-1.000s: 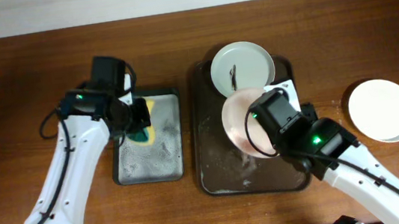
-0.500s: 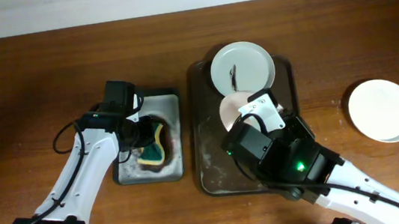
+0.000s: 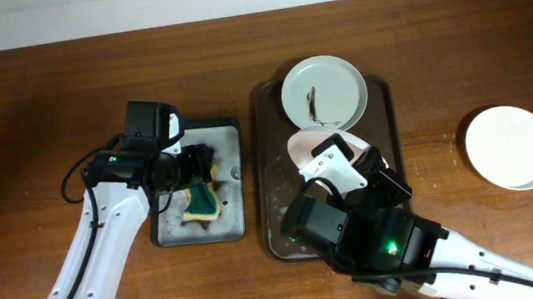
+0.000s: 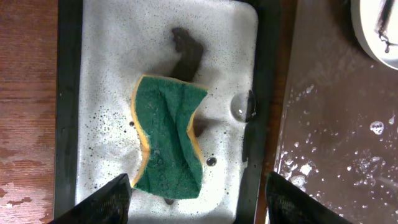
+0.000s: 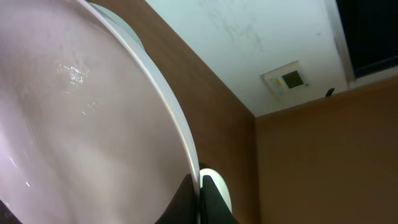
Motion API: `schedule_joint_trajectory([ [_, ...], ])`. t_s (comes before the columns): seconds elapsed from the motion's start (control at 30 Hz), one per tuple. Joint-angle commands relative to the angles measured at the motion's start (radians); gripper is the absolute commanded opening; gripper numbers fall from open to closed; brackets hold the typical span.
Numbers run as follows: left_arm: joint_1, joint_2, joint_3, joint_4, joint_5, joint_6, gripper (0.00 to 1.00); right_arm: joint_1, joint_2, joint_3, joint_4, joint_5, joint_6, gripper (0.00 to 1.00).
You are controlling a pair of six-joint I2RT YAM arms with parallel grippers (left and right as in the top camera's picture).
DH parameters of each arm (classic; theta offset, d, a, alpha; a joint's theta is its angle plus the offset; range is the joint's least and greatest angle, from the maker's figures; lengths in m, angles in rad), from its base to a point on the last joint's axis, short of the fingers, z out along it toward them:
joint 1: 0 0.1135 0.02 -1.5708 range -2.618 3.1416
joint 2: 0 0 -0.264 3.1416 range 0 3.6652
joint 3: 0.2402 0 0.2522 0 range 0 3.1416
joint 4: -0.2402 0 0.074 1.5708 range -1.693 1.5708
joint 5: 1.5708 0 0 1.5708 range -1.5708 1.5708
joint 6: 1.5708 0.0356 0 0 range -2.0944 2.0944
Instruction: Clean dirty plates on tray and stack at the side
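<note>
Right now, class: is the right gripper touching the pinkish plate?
Touching. The right wrist view shows the rim of the pinkish plate running straight down into the right gripper, which is pinched shut on it with no gap.

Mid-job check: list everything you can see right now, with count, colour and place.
dirty plate: one, white with dark smears, far end of the tray.
pinkish plate: one, tilted over the tray, held by its rim.
side plate: one, white, no smears visible, on the table right of the tray.
tray: one, dark brown, wet, centre.
basin: one, grey, soapy, left of the tray.
sponge: one, green and yellow, lying in the basin.
table: one, brown wood.
left gripper: open, above the sponge.
right gripper: shut on the pinkish plate.
</note>
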Motion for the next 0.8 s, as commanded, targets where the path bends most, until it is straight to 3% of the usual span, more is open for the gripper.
schedule_joint_trajectory([
  [0.0, 0.001, -0.01, 0.014, -0.001, 0.014, 0.005, 0.68, 0.012, -0.015, 0.027, 0.0, 0.093, -0.015, 0.04],
  [0.23, 0.001, -0.01, 0.014, -0.001, 0.014, 0.005, 0.7, 0.012, -0.015, 0.027, 0.001, 0.275, -0.038, 0.04],
  [0.77, 0.001, -0.01, 0.014, -0.001, 0.014, 0.005, 0.71, 0.012, -0.015, 0.028, 0.002, 0.281, -0.041, 0.04],
])
